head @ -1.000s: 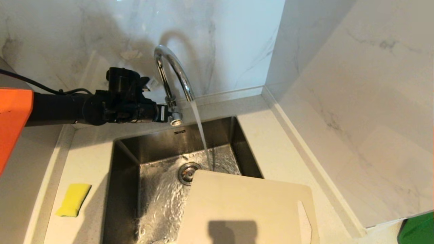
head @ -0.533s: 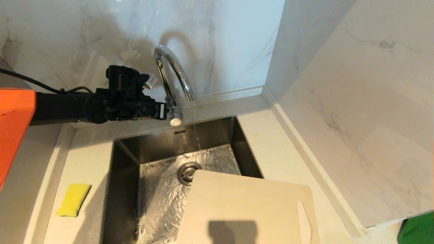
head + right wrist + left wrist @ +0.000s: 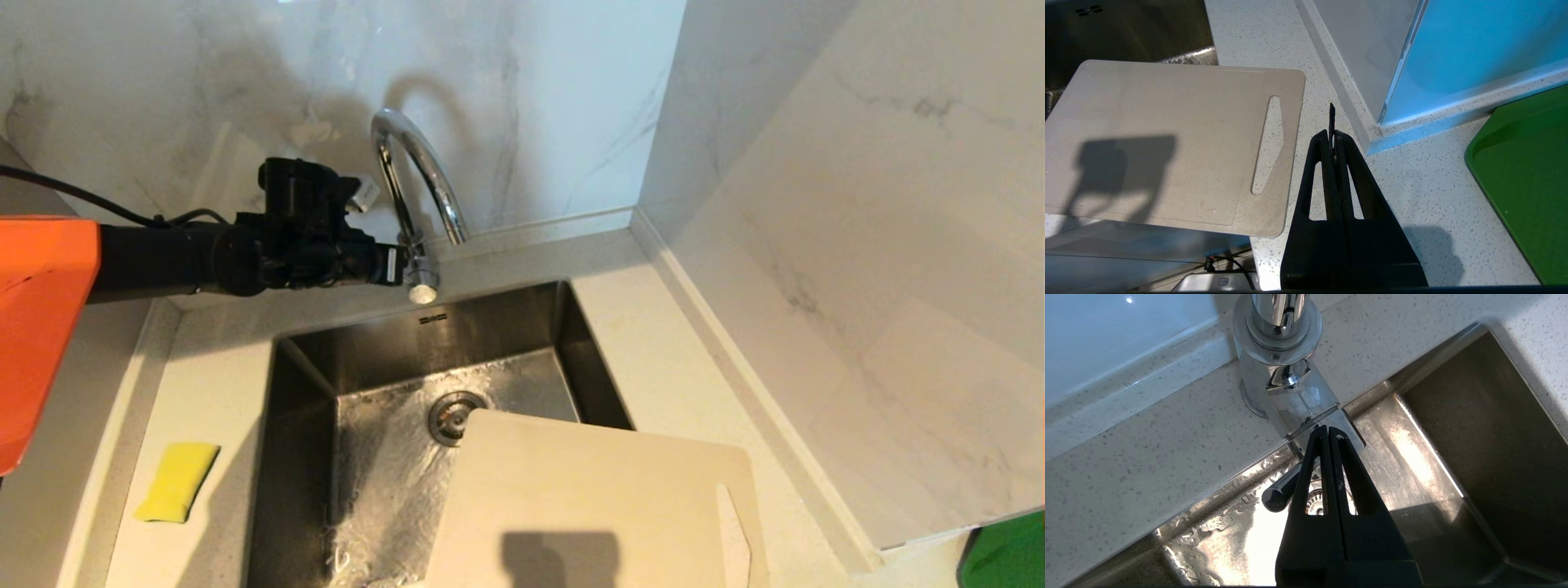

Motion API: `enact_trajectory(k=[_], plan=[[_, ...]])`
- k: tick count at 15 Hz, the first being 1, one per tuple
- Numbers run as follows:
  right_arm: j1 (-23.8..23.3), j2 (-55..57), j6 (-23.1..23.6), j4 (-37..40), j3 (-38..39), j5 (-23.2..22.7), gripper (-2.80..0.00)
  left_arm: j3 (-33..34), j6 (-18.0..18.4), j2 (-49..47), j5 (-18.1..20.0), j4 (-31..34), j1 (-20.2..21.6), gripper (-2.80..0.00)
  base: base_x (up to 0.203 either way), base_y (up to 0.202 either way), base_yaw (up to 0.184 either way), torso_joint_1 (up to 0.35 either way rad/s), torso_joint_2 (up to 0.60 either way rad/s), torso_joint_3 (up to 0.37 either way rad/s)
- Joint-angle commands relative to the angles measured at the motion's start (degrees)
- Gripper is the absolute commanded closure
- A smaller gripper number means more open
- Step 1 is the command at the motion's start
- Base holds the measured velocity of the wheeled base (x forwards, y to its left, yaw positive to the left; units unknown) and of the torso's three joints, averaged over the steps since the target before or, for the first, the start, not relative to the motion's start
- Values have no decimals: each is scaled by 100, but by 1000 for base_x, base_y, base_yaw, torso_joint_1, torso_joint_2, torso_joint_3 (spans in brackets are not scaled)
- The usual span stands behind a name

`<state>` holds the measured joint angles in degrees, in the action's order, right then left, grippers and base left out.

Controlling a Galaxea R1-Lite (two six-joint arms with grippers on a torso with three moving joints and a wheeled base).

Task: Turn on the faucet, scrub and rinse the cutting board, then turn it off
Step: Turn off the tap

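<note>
The chrome faucet (image 3: 415, 167) arches over the back of the sink (image 3: 310, 384), and no water comes from its spout. My left gripper (image 3: 405, 271) is shut, its tips pressed against the faucet body just above the small side lever (image 3: 423, 289). In the left wrist view the shut fingertips (image 3: 1328, 432) touch the chrome block above the lever (image 3: 1278, 493). The cream cutting board (image 3: 588, 498) lies flat across the sink's near right corner and the counter. My right gripper (image 3: 1332, 136) hangs shut over the counter, beside the cutting board's (image 3: 1167, 143) slot handle.
A yellow sponge (image 3: 175, 482) lies on the counter left of the sink. The sink floor is wet around the drain (image 3: 451, 415). A green tray (image 3: 1527, 175) sits at the far right. Marble walls close in behind and to the right.
The full stream of water thinned to a trickle and then stopped. My left gripper nudged the lever slightly up and back, staying shut against it.
</note>
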<state>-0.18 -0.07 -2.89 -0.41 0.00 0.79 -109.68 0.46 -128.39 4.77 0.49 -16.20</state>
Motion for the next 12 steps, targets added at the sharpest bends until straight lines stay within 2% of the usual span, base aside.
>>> enact_trajectory(k=[1,6,8,12], plan=[[1,-1,-1,-2,9,0,0,60,-2,207,21,28,-6,0,0,0,0,0,0,0],[1,-1,-1,-2,9,0,0,1092,-47,1349,133,328,-83,0,0,0,0,0,0,0],[1,-1,-1,-2,8,0,0,1788,-43,2047,325,540,-107,0,0,0,0,0,0,0],[1,-1,-1,-2,7,0,0,3272,-29,3301,411,805,-111,0,0,0,0,0,0,0]])
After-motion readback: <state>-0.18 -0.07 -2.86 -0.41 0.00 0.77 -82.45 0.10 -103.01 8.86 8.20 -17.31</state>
